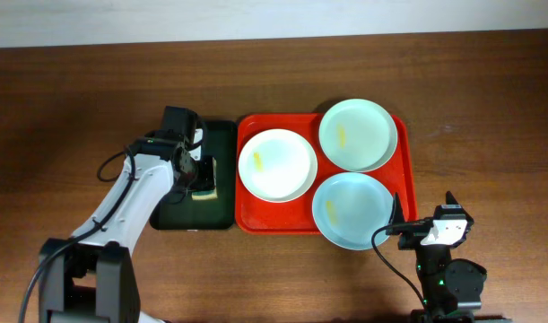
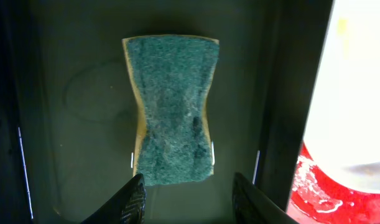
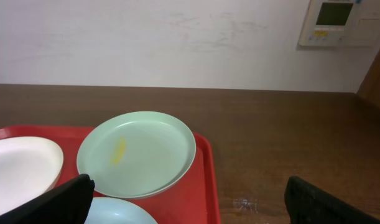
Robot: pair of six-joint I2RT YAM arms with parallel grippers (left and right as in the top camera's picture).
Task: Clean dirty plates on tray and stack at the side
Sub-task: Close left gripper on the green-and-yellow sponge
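Note:
The red tray (image 1: 247, 215) holds three plates: a white plate (image 1: 277, 165) with a yellow smear at the left, a pale green plate (image 1: 358, 135) with a yellow smear at the back right, and a pale blue plate (image 1: 351, 210) at the front right. My left gripper (image 2: 186, 199) is open and empty, just above a green-and-yellow sponge (image 2: 172, 109) that lies in the dark green tray (image 1: 221, 135). My right gripper (image 3: 190, 202) is open and empty near the tray's front right corner. The right wrist view shows the green plate (image 3: 137, 152), the white plate (image 3: 18, 168) and the tray (image 3: 205, 171).
The dark green tray sits against the red tray's left side. Brown wooden table (image 1: 471, 99) lies to the right of and behind the trays. A white wall (image 3: 177, 37) with a control panel (image 3: 339, 22) stands behind the table.

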